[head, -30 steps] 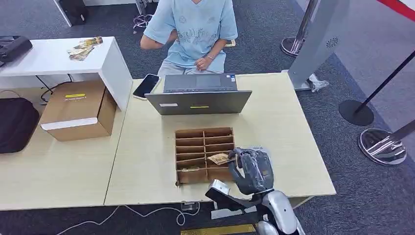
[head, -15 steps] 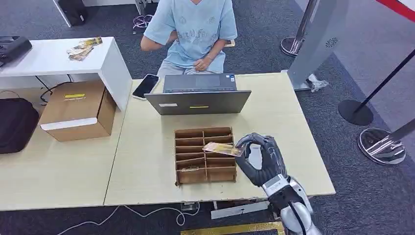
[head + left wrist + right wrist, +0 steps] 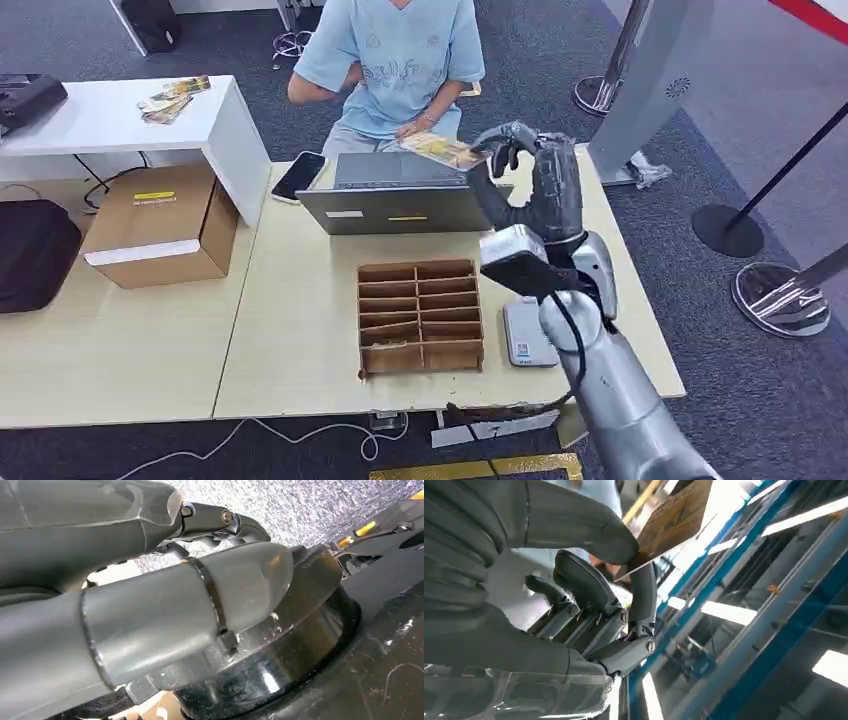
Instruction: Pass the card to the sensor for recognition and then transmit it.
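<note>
Right robot hand (image 3: 535, 185) raised high over the worktop (image 3: 300, 340), thumb and finger pinching the card (image 3: 440, 150) by one end. Card jutting out from the fingertips toward the person (image 3: 395, 60), above the laptop (image 3: 405, 195). Sensor (image 3: 525, 335) well below, flat beside the cardboard organizer (image 3: 420, 315). Handover looks near; whether scanning happened, impossible to tell. Left robot hand (image 3: 210, 522): open and empty.
</note>
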Motion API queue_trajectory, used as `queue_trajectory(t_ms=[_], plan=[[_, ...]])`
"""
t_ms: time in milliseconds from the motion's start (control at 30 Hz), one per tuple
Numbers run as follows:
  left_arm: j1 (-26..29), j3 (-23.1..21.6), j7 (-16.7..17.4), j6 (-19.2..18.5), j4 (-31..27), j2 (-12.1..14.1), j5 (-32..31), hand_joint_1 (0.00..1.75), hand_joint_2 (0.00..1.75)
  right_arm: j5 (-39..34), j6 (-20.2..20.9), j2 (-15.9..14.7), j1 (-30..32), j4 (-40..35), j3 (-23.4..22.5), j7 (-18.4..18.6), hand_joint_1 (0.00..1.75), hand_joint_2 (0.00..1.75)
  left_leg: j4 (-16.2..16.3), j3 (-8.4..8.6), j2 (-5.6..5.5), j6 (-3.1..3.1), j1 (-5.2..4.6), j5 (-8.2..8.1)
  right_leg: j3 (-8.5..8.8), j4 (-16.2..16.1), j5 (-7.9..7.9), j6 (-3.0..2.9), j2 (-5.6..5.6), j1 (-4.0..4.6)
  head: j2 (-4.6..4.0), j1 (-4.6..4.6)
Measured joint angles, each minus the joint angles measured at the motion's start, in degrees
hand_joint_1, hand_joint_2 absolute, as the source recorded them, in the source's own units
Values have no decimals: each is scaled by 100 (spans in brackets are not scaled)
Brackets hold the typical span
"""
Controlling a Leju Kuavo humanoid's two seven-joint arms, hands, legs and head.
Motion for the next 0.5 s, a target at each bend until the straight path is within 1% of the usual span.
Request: queue_trajectory(t_ms=[67, 100, 133, 167, 267, 333, 433, 500], plan=[[-7, 0, 0, -9, 0, 0, -46, 0, 0, 617, -283, 100, -390, 421, 114, 219, 175, 175, 0, 0, 0, 0, 0, 0, -3, 2, 0, 0, 0, -1, 0, -2], [-13, -2, 0, -15, 0, 2, -72, 0, 0, 827, -344, 151, -599, 651, 162, 324, 175, 175, 0, 1, 0, 0, 0, 1, -3, 2, 0, 0, 0, -1, 0, 0], [-17, -2, 0, -22, 0, 11, -109, 0, 0, 1041, -421, 212, -811, 893, 199, 460, 175, 175, 0, 1, -2, 0, 0, 1, -3, 2, 0, 0, -1, -1, 0, 0], [-20, -2, 0, -33, 0, 11, -146, 0, 0, 1427, -579, 269, -1053, 1199, 240, 671, 175, 175, 1, -1, -2, -3, 0, 4, -5, 4, 0, 0, -1, -1, 0, 0], [-36, -4, 15, -55, 0, 20, -236, 0, 0, 2228, -878, 424, -1755, 2107, 293, 1076, 175, 175, 1, 0, -2, -4, 0, 6, -4, 7, 2, -3, -1, -1, 0, 0], [-45, -4, 15, -70, 0, 24, -284, 0, 0, 2659, -924, 533, -2243, 2797, 315, 1366, 175, 175, 1, 0, -2, -1, 0, 8, -5, 7, 3, -4, -2, -1, 0, 0], [-58, -4, 15, -94, 0, 26, -324, 0, 0, 2972, -799, 669, -2829, 3704, 319, 1740, 175, 175, 2, -1, -5, -2, 0, 8, -5, 7, 4, -4, -4, -1, 0, -2], [-60, -4, 15, -101, 0, 28, -330, 0, 0, 3128, -729, 739, -3197, 4286, 322, 1913, 175, 175, 3, -1, -7, -2, 0, 8, -6, 7, 4, -4, -7, -1, 0, 2]])
